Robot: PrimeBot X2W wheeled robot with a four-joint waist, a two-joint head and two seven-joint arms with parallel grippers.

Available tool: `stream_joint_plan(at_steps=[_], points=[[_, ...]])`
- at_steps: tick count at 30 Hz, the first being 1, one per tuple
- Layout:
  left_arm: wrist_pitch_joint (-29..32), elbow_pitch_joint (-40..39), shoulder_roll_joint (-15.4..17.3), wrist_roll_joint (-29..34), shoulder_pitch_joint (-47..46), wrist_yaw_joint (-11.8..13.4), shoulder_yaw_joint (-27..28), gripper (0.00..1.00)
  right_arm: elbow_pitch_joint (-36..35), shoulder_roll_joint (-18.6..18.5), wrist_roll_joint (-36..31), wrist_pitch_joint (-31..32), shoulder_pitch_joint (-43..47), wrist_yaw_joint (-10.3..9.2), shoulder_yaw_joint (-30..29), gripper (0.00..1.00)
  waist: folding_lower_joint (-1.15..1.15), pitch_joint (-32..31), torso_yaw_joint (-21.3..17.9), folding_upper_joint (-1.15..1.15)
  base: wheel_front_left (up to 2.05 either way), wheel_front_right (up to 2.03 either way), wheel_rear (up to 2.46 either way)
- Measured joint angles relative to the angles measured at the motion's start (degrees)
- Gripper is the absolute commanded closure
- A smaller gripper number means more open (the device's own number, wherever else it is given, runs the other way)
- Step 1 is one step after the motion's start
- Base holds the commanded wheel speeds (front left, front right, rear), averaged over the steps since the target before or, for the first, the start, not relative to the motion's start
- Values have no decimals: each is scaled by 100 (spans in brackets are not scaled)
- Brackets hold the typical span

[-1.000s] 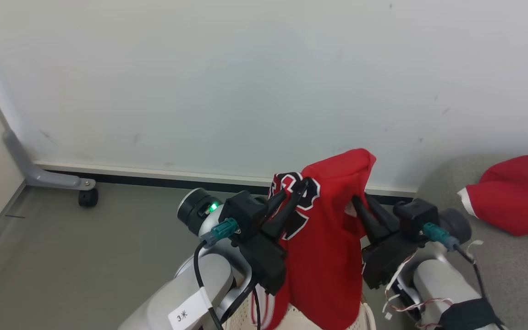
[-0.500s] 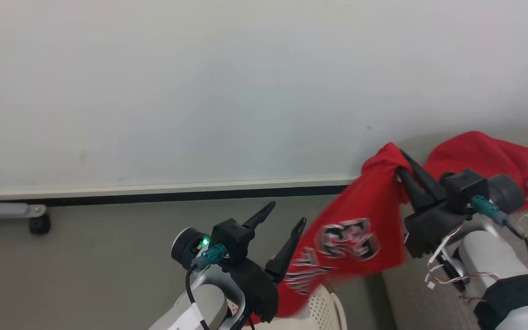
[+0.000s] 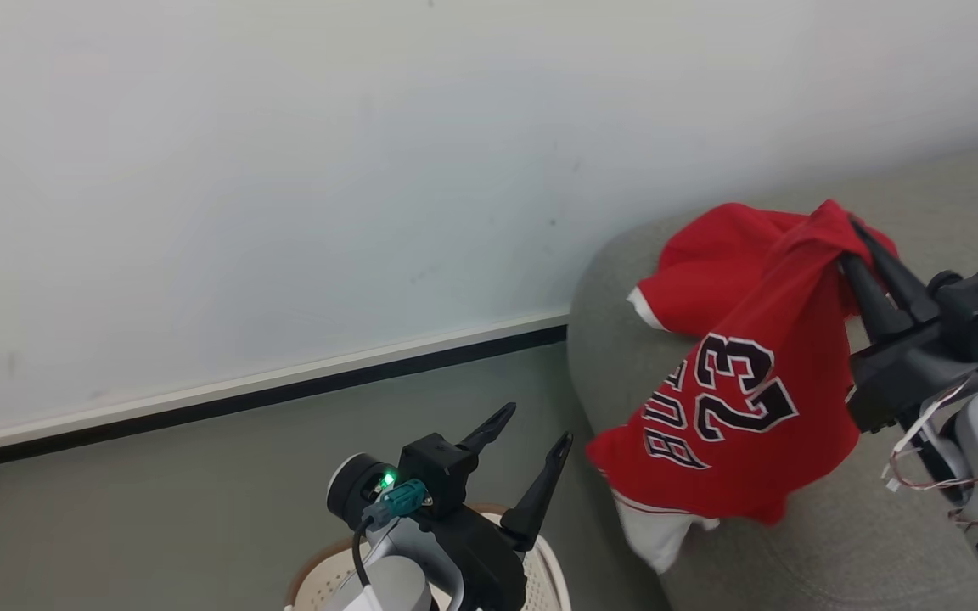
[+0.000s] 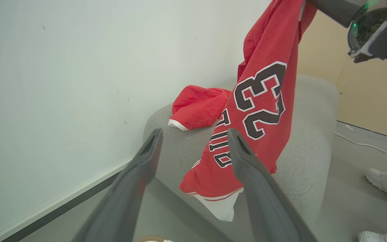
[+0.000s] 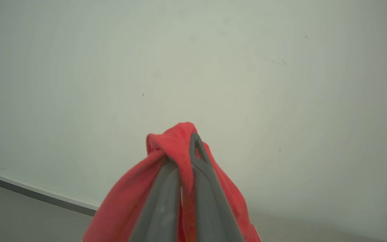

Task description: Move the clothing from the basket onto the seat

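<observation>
Grey sofa (image 3: 795, 560) by white wall: right gripper (image 3: 848, 242) clamps red 23 jersey (image 3: 735, 399) above it; left gripper (image 3: 538, 423) splayed, empty, alongside.

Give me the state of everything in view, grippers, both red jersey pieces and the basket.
left gripper: open, empty, above the basket
right gripper: shut on the number 23 jersey
number 23 jersey: hanging from the right gripper over the sofa corner
other red piece: lying crumpled on the sofa
basket: upright on the floor, contents hidden

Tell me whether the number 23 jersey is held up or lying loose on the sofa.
Held up: the right end effector grips the jersey by its top; it hangs over the sofa.
</observation>
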Motion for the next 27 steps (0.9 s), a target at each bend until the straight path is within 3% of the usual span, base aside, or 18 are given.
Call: stream_joint_plan(at_steps=[6, 13, 19, 27], points=[[0, -78, -38, 3, -9, 2, -62, 0, -221, -250, 79, 187, -2, 0, -240, 100, 0, 107, -348, 0, 0, 0, 0], [0, -269, -48, 35, -44, 34, -118, 0, -311, -448, 152, 538, -282, 0, -301, 100, 0, 415, -374, 0, 0, 0, 0], [0, -494, -47, 163, -229, 156, -112, 0, -424, -669, 334, 860, -1140, 1, -472, 100, 1, 773, -257, 0, 0, 0, 0], [0, -845, -4, 456, -527, 259, -77, 0, 18, -1243, 303, 1328, -2705, 1, -900, 100, 1, 1363, -22, 0, 0, 0, 0]])
